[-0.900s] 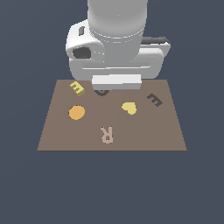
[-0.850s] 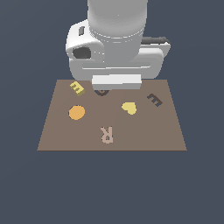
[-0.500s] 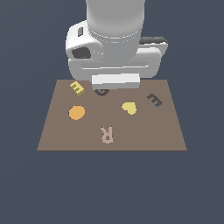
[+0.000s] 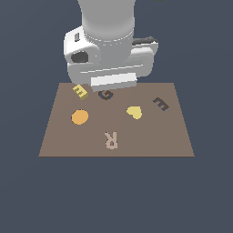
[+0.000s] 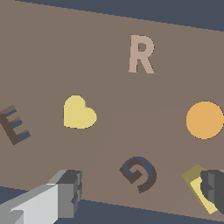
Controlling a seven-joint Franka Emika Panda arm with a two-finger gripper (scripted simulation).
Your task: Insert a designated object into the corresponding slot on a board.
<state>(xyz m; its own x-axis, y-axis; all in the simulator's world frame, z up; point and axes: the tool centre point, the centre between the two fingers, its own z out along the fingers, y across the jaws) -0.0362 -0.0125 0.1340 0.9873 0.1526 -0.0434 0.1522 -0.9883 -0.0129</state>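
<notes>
My own bulk blocks much of the exterior view: my arm's white housing (image 4: 109, 50) hangs over the far edge of the board (image 4: 116, 141), hiding that edge and covering my end effector entirely, so I point to it only in the wrist view (image 5: 140, 192). There, one grey finger (image 5: 68, 190) shows in full and the other dark fingertip (image 5: 214, 188) is cut off by the frame edge; they stand wide apart with nothing between them, so I am released. The yellow E block (image 4: 80, 91) lies near the board's far corner on the exterior view's left, just beside the dark G shape (image 4: 105, 94), whose upper part my housing shades. In the wrist view the block is half covered by my dark fingertip; I cannot tell whether they touch. The E-shaped slot (image 4: 160, 103) sits on the opposite side of the G, well apart from the block, and in the wrist view it is clipped at the frame edge. The pale heart (image 4: 134, 112), orange disc (image 4: 79, 117) and letter R (image 4: 111, 139) lie nearer the camera than the G, fully visible.
</notes>
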